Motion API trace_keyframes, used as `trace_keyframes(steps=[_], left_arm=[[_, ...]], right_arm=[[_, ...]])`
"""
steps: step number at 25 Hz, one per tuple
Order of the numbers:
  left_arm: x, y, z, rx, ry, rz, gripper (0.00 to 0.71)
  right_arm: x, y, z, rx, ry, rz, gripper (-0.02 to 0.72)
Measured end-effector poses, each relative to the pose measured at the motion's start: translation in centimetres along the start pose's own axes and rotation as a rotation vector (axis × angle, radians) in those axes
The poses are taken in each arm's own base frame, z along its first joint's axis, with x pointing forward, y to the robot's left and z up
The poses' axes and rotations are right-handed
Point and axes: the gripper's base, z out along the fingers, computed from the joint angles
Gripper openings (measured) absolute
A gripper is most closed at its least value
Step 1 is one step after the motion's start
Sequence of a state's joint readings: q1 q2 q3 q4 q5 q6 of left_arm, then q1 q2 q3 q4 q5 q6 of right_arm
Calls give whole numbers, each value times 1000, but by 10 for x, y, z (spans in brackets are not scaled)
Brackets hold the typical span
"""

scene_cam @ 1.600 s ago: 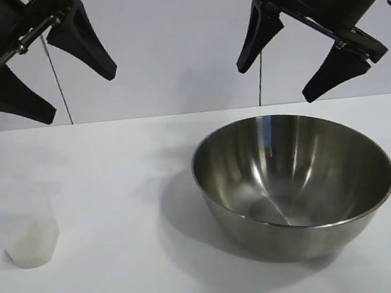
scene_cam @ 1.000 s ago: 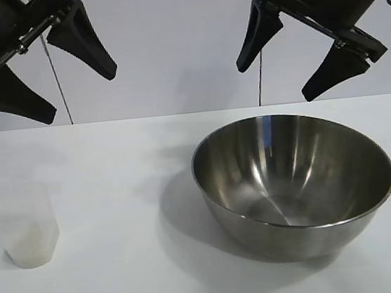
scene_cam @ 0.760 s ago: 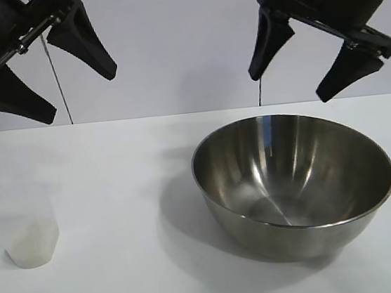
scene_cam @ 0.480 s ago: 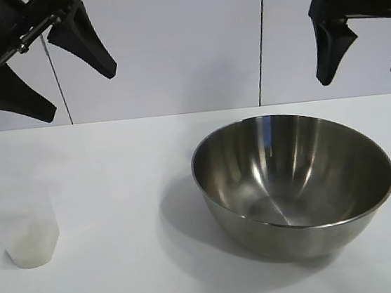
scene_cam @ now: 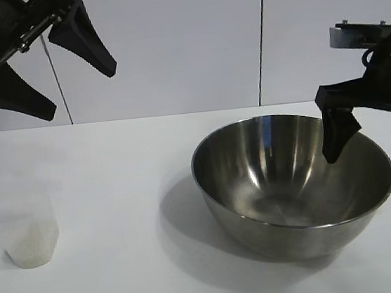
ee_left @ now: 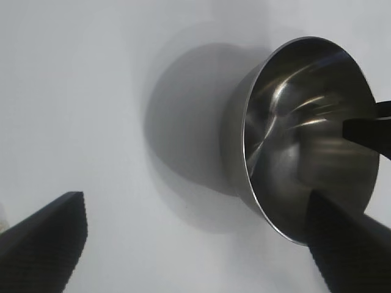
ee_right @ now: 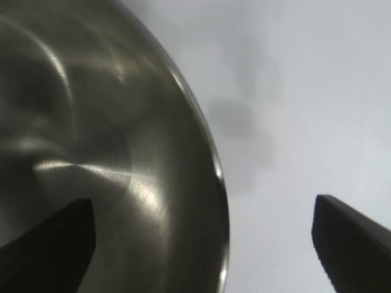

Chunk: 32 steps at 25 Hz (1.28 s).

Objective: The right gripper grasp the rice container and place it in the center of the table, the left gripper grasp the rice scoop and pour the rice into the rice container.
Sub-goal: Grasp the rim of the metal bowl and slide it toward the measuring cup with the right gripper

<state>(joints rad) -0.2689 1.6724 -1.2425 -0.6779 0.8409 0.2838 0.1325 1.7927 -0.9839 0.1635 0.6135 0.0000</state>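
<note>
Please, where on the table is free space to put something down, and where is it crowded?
The table is bare between the rice scoop and the rice container, also along the near edge. It is crowded at the container's right rim, which the open right end effector straddles. The left end effector hangs high.

Right claw [scene_cam: 373, 140] straddles the bowl's [scene_cam: 286, 200] right rim – one finger inside the bowl, the other outside it, above the table [scene_cam: 126, 282]. Bowl body lies to this claw's left and below it. Cup [scene_cam: 23, 233] stands well left of the bowl, below the left claw [scene_cam: 48, 61] – rice [scene_cam: 27, 254] in its bottom.
</note>
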Motion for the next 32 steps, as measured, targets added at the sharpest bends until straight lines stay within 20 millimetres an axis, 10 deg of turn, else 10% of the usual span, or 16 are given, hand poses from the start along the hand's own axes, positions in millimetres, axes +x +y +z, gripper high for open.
trace_keyframes(steps=[11,32], left_arm=[[0,0,0,-1,-4,0,695],[-1,0,0,-3,-8,0,695]], right_arm=[[0,3,12,-43,19,61,38],[-24,38,-25,-207,-66,-16,11]])
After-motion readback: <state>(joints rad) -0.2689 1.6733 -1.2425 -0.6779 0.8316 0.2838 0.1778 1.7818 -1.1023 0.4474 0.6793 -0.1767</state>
